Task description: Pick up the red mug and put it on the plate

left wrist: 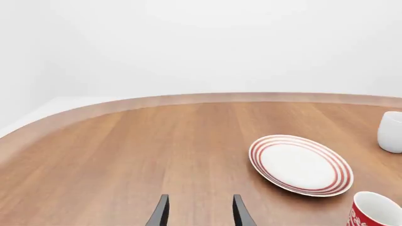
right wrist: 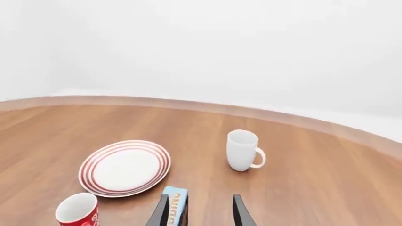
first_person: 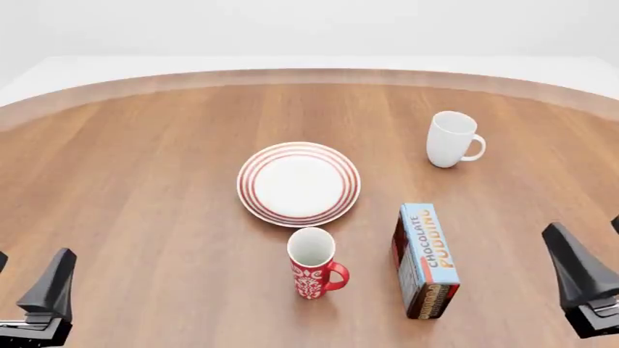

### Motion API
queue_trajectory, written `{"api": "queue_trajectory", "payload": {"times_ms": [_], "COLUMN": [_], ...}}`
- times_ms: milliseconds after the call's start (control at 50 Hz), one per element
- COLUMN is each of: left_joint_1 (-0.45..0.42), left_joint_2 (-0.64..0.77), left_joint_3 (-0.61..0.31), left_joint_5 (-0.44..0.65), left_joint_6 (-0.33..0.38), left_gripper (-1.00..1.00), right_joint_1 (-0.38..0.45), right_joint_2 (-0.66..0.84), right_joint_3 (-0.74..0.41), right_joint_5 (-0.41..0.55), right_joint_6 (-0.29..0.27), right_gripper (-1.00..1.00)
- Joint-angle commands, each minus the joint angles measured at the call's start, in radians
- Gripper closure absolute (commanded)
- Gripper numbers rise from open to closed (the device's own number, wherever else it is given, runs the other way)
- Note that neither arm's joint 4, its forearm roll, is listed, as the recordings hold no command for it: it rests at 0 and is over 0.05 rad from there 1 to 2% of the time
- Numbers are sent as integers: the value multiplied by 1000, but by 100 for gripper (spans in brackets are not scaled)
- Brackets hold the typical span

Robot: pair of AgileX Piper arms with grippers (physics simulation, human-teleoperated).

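The red mug (first_person: 312, 264) stands upright on the wooden table, just nearer to me than the plate (first_person: 298, 183), with its handle turned to the right. The plate is bare. My left gripper (first_person: 25, 279) hovers open at the near left, far from the mug, with nothing between its fingers. My right gripper (first_person: 595, 250) is open at the near right, also holding nothing. The left wrist view shows the left gripper (left wrist: 199, 209), the plate (left wrist: 300, 165) and the red mug (left wrist: 375, 211). The right wrist view shows the right gripper (right wrist: 199, 209), the plate (right wrist: 124, 168) and the red mug (right wrist: 78, 209).
A plain white mug (first_person: 450, 139) stands at the back right of the plate. A blue chocolate pudding box (first_person: 425, 259) stands on edge right of the red mug, between it and my right gripper. The table's curved far edge (first_person: 309, 75) runs along the back.
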Motion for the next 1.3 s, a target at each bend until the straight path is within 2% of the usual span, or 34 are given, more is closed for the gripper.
{"api": "queue_trajectory", "payload": {"times_ms": [20, 140, 180, 220, 320, 360, 540, 680, 740, 760, 800, 880, 960, 980, 1000, 1080, 1180, 1240, 1300], "left_joint_1": [0, 0, 0, 0, 0, 0, 0, 0, 0, 0, 0, 0, 0, 0, 0, 0, 0, 0, 0], "left_joint_2": [0, 0, 0, 0, 0, 0, 0, 0, 0, 0, 0, 0, 0, 0, 0, 0, 0, 0, 0], "left_joint_3": [0, 0, 0, 0, 0, 0, 0, 0, 0, 0, 0, 0, 0, 0, 0, 0, 0, 0, 0], "left_joint_5": [0, 0, 0, 0, 0, 0, 0, 0, 0, 0, 0, 0, 0, 0, 0, 0, 0, 0, 0], "left_joint_6": [0, 0, 0, 0, 0, 0, 0, 0, 0, 0, 0, 0, 0, 0, 0, 0, 0, 0, 0], "left_gripper": [-100, -100, -100, -100, -100, -100, -100, -100, -100, -100, -100, -100, -100, -100, -100, -100, -100, -100, -100], "right_joint_1": [119, 187, 203, 248, 261, 269, 351, 375, 429, 431, 422, 440, 456, 453, 440, 433, 446, 451, 451], "right_joint_2": [181, 302, 315, 346, 373, 395, 495, 554, 593, 598, 619, 647, 661, 664, 672, 689, 712, 733, 751], "right_joint_3": [-169, -245, -286, -334, -387, -416, -452, -499, -530, -541, -551, -570, -581, -585, -573, -577, -568, -539, -519], "right_joint_5": [24, 23, 44, 73, 107, 127, 188, 247, 288, 299, 312, 344, 360, 364, 365, 379, 384, 375, 371], "right_joint_6": [-52, -82, -54, -68, -71, -49, -111, -136, -169, -155, -186, -187, -159, -117, -126, -83, -71, -33, -34], "right_gripper": [-100, -100, -100, -100, -100, -100, -100, -100, -100, -100, -100, -100, -100, -100, -100, -100, -100, -100, -100]}}
